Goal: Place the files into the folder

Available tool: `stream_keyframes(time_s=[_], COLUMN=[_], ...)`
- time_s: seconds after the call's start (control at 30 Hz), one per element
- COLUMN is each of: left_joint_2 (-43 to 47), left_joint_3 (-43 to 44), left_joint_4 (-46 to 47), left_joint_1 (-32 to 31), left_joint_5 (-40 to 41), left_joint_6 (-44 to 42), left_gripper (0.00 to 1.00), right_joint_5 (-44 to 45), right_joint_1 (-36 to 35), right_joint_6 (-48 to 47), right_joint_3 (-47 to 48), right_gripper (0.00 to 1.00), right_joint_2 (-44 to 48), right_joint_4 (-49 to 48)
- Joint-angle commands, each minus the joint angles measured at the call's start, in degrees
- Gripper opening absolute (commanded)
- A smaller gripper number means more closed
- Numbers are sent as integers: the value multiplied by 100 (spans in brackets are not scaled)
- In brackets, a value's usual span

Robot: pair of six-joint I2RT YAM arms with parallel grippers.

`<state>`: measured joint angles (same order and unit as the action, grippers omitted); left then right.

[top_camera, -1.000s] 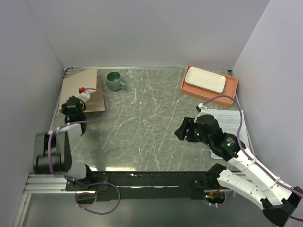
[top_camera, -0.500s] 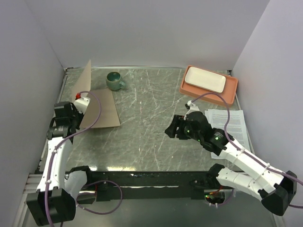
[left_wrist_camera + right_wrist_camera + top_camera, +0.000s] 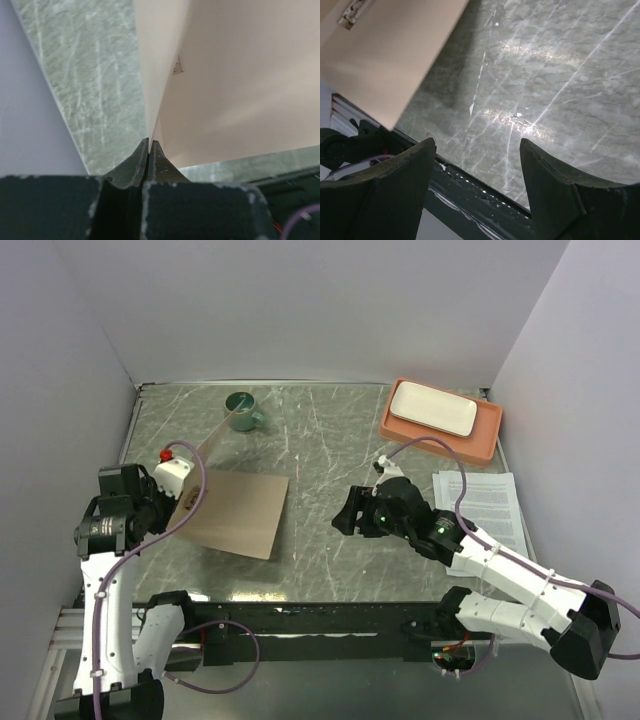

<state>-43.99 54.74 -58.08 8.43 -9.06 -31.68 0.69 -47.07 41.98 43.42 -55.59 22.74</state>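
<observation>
The tan folder [image 3: 238,512] is partly open on the left of the table, one half lying low and the other standing up, seen edge-on. My left gripper [image 3: 182,506] is shut on the edge of the raised half; the left wrist view shows the jaws [image 3: 149,142] pinching the folder [image 3: 230,90], with its metal clip [image 3: 177,65] on the inner face. My right gripper [image 3: 346,516] is open and empty over bare table right of the folder; its wrist view [image 3: 477,145] shows a folder corner [image 3: 385,55]. The files [image 3: 482,504] lie flat at the right edge.
A green mug [image 3: 242,410] stands at the back, just behind the folder's raised half. An orange tray [image 3: 487,436] holding a white plate [image 3: 432,408] sits at the back right, just beyond the files. Grey walls close in the left, back and right.
My left arm has dragged the folder from the back left corner toward the table's middle and front, and it has opened wider. My right gripper has moved left toward the folder, away from the files.
</observation>
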Motion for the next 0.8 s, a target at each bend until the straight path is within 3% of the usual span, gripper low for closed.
stream_keyframes(time_s=[0.0, 0.2, 0.77], left_joint_2=[-75, -198, 22], left_joint_3=[659, 766, 652], left_joint_4=[-695, -950, -880], left_joint_1=[-8, -16, -43], left_joint_5=[-833, -1291, -1072], left_joint_6=[311, 663, 786], left_gripper=[1, 1, 1], right_joint_5=[-42, -595, -1273], right_joint_1=[-74, -241, -900], right_joint_6=[275, 1092, 2948], right_joint_3=[-184, -650, -607], right_gripper=[78, 82, 82], right_joint_2=[-92, -398, -2455], right_joint_4=[-516, -1526, -3838])
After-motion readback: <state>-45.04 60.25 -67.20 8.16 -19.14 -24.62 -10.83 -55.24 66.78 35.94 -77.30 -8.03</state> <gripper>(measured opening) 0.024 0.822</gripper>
